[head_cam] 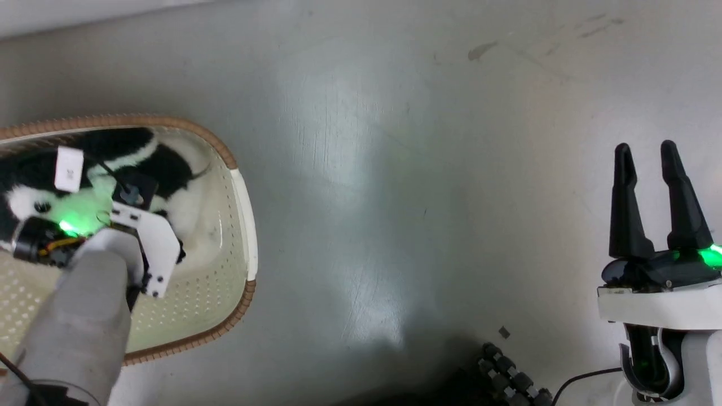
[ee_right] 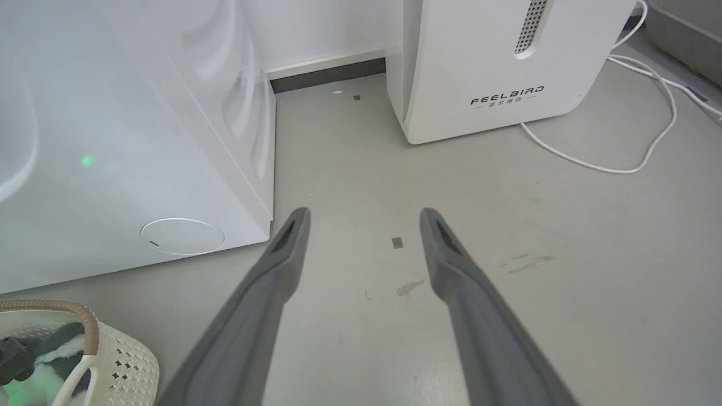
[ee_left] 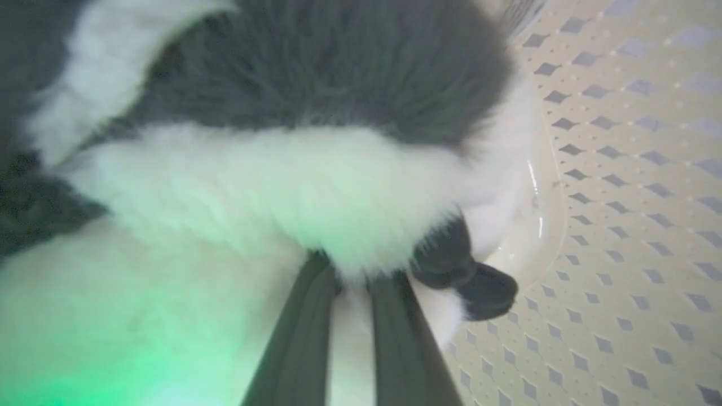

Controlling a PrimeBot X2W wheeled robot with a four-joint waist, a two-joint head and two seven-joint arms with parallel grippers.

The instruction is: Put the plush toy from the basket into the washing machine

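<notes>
Pinching plush toy (ee_left: pixel 282 186) fur | left hand (ee_left: pixel 358 269) | inside basket (ee_left: pixel 620 169) | right hand (ee_right: pixel 364 220) spread

Fluffy black-and-white plush toy (head_cam: pixel 163 163), partly green-lit; cream plastic basket (head_cam: pixel 223 270), diamond-patterned holes, brown woven-look rim; grey floor (head_cam: pixel 395 169).

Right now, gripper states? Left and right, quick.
Left gripper: closed on the plush toy, fingertips buried in its fur, inside the basket.
Right gripper: open, holding nothing.

The plush toy (head_cam: pixel 163 169) lies in the basket (head_cam: pixel 243 197) on the floor (head_cam: pixel 395 197) near the washing machine (ee_right: pixel 113 141)
</notes>
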